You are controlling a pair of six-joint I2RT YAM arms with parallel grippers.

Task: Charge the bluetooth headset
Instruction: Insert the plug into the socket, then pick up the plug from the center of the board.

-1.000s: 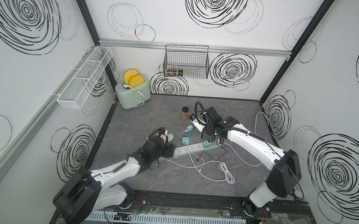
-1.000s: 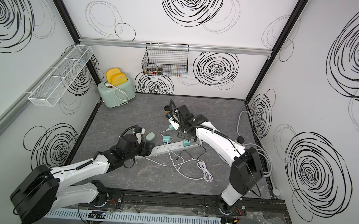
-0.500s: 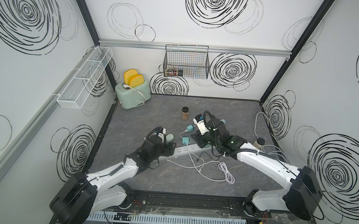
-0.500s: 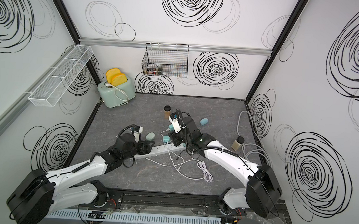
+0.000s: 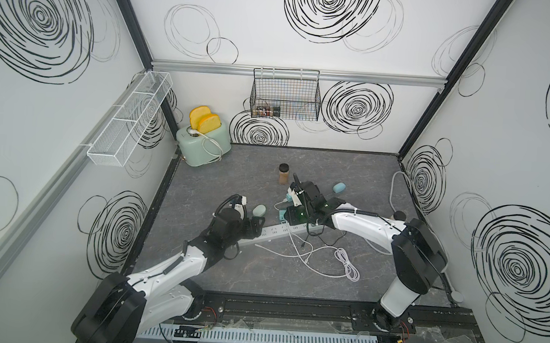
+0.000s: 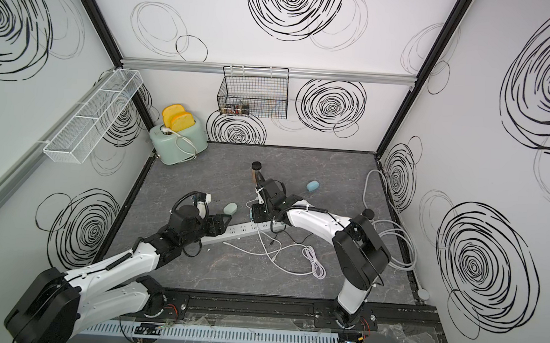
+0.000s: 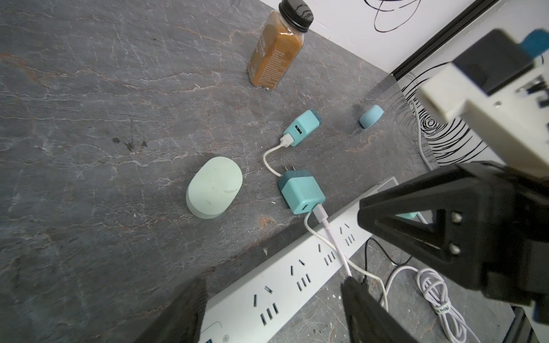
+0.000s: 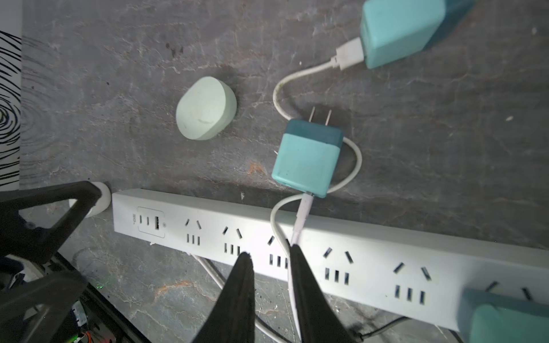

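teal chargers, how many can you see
3. One charger lies beside the strip, prongs bare; a second charger lies nearer the bottle; a third charger sits on the strip. Others may be hidden.

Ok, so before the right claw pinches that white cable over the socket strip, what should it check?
1. White cable lies inside the right gripper: ok; the jaws are partly open around it.
2. Cable seated in the teal charger: ok.
3. Charger plugged into the power strip: not ok; it lies beside the strip with its prongs bare.
4. Free sockets on the strip: ok, several are empty.
5. Left gripper steadying the strip: not ok; its open jaws straddle one end with gaps on both sides.
6. Cable reaching the pale green case: cannot tell; no port shows.
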